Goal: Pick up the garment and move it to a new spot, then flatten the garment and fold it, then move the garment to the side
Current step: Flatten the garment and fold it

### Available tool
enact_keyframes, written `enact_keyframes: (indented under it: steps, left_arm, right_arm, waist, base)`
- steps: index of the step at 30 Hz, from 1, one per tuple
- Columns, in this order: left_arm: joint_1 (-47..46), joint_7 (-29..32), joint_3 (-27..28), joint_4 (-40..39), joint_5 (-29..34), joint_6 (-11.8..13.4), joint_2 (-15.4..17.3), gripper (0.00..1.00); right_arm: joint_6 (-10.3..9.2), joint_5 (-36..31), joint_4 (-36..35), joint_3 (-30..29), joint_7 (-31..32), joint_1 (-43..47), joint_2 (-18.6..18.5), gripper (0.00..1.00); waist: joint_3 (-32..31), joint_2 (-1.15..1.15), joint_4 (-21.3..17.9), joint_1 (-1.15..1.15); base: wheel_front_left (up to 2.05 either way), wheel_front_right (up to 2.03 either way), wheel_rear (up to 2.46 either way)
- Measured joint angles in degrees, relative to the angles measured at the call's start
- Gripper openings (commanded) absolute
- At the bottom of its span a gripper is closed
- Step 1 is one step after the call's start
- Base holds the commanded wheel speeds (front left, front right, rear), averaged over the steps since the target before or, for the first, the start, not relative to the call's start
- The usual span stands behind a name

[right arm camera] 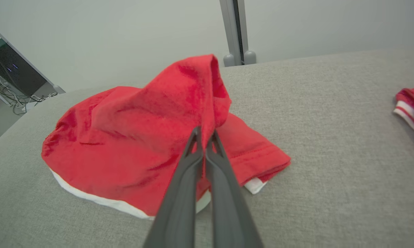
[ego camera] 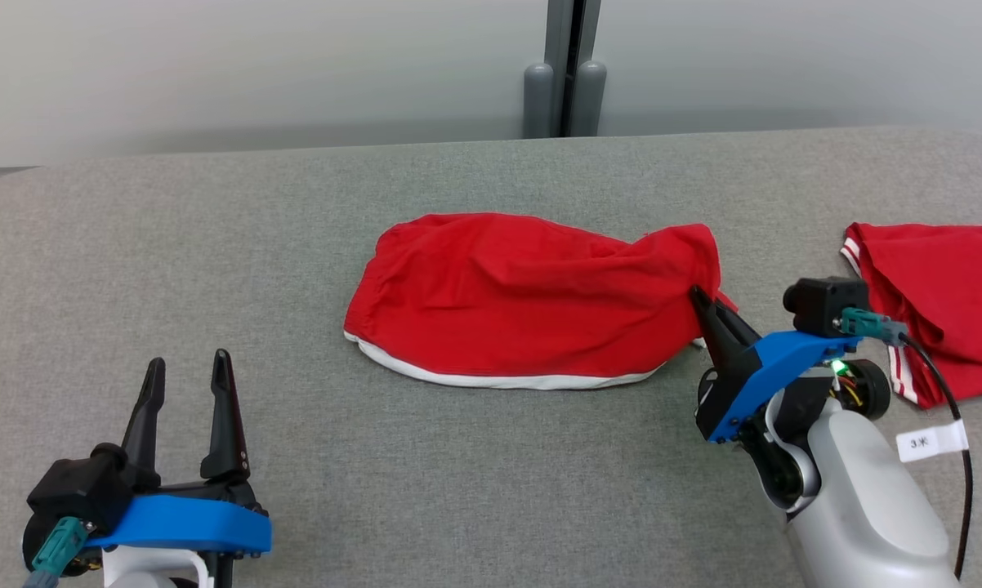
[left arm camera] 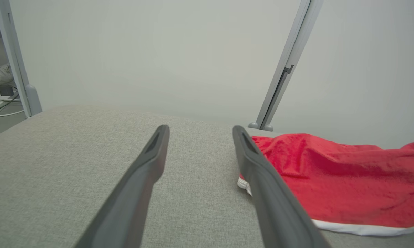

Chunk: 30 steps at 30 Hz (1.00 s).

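— What's underneath?
— Grey fabric table [ego camera: 213, 245], pale wall [ego camera: 213, 65] behind.
— The arms?
— Right gripper [ego camera: 697, 294] slants in low, fingers pinched on the red garment [ego camera: 524, 302], its edge lifted at their tips. Left gripper [ego camera: 189, 363] rests, fingers spread wide, empty.

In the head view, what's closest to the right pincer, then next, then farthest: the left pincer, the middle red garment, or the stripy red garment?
1. Middle red garment: pinched in the right pincer.
2. Stripy red garment: just to its right.
3. Left pincer: far off, lower left.
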Motion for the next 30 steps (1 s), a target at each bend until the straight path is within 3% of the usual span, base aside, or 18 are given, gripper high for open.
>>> enact_keyframes:
  steps: [9,13,14,22,30]
  left_arm:
    - [-1.3,0.0,-0.2,-0.3,0.0,0.0,0.1,1.00]
    - [-3.2,0.0,-0.8,-0.8,0.6,-0.2,0.0,1.00]
    - [-3.6,0.0,-0.9,-0.8,0.6,-0.3,-0.1,1.00]
    - [-4.6,0.0,-1.5,0.6,0.8,-0.6,-0.5,1.00]
    - [-1.8,0.0,0.0,1.0,0.6,0.0,-0.6,1.00]
  right_arm:
    - [0.00,-4.0,-6.7,-2.7,1.9,1.8,-0.2,0.00]
    - [0.00,-4.3,-4.3,-3.1,1.5,-3.5,-1.4,0.00]
    - [0.00,-4.3,-3.1,-3.2,0.7,-4.8,-1.5,1.00]
    - [0.00,-6.6,5.1,-3.3,-3.9,-8.2,-3.0,1.00]
    - [0.00,-11.7,-1.3,-4.5,-8.0,1.5,-4.4,1.00]
  waist:
    - [1.2,0.00,-0.2,0.00]
    - [3.3,0.00,0.9,0.00]
    - [3.7,0.00,1.3,0.00]
    - [4.4,0.00,4.2,0.01]
    - [1.2,0.00,2.6,0.00]
  base:
    - [0.00,0.00,0.00]
    - [0.00,0.00,0.00]
    - [0.00,0.00,0.00]
    - [0.00,0.00,0.00]
    - [0.00,0.00,0.00]
